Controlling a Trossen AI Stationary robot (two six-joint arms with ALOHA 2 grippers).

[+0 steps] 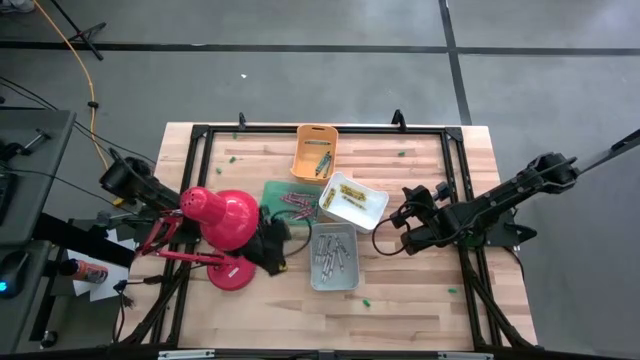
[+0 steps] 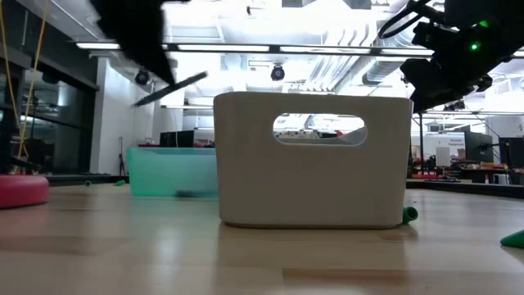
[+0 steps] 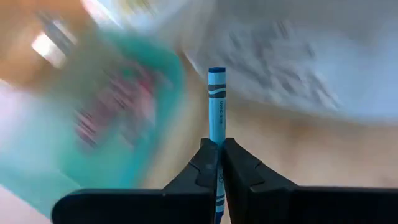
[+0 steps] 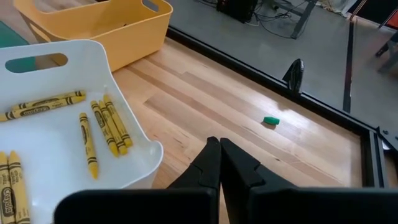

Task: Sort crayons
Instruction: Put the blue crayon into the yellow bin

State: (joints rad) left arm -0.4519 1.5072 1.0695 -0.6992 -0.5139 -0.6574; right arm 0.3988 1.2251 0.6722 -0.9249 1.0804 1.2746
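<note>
Wood surface point(image 1: 400, 290) with four bins. Left tool point(image 3: 217, 163) clamped on blue crayon point(image 3: 216, 106) near the teal bin point(image 1: 283, 192). Right tool point(image 4: 219, 163) closed, empty, beside white bin point(image 4: 134, 171). Risk: thin grip near crayon's middle, fast swing may fling it.

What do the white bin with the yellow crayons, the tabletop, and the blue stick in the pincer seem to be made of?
The white bin looks like moulded plastic: smooth, softly glossy, with rounded corners and a cut-out handle. The tabletop looks like varnished wood: pale planks with grain that reflect the light. The blue crayon clamped in the left gripper is probably wax in a matte paper wrapper printed with dark bands.
</note>
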